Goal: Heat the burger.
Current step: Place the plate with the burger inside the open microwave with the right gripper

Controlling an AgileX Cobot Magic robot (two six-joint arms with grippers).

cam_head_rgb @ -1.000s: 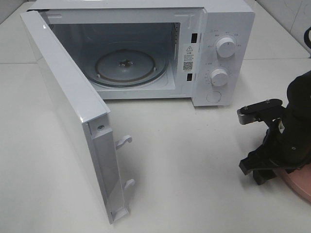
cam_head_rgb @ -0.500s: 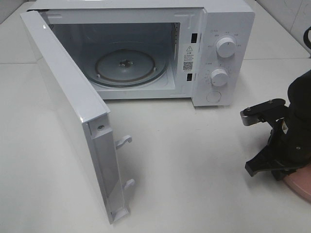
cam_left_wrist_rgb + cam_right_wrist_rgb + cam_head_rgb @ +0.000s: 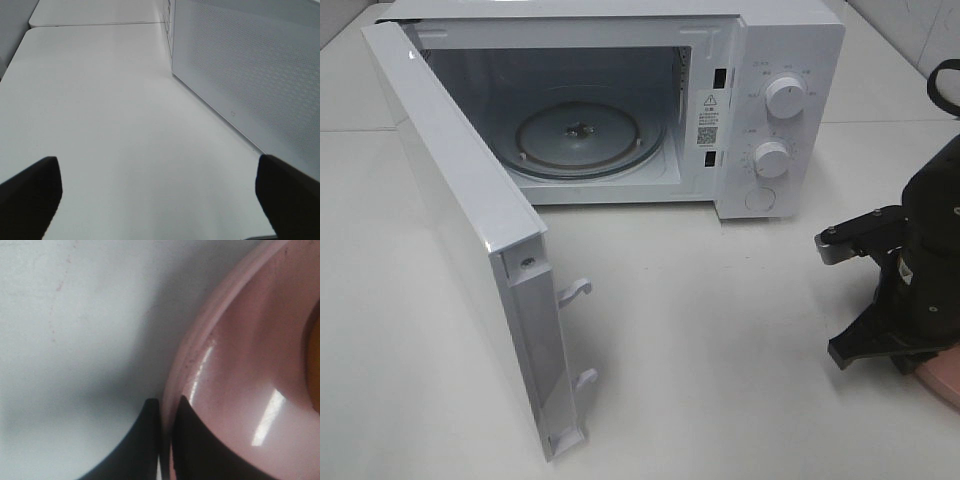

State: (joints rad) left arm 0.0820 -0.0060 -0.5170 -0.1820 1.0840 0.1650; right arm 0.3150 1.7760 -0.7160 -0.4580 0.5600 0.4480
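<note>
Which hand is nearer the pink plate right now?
Right. The right hand is clamped on the rim of the pink plate. The left hand is open over the table beside the microwave, with the plate nowhere in its view.

A matte white tabletop [image 3: 740,340] of flat panels fills the scene, its panels meeting at thin straight seams [image 3: 880,122]. Past its far right corner lies a pale tiled surface [image 3: 920,25], and past the far left a grey strip [image 3: 335,20]. The light is soft and even, and the shadows are dim.
</note>
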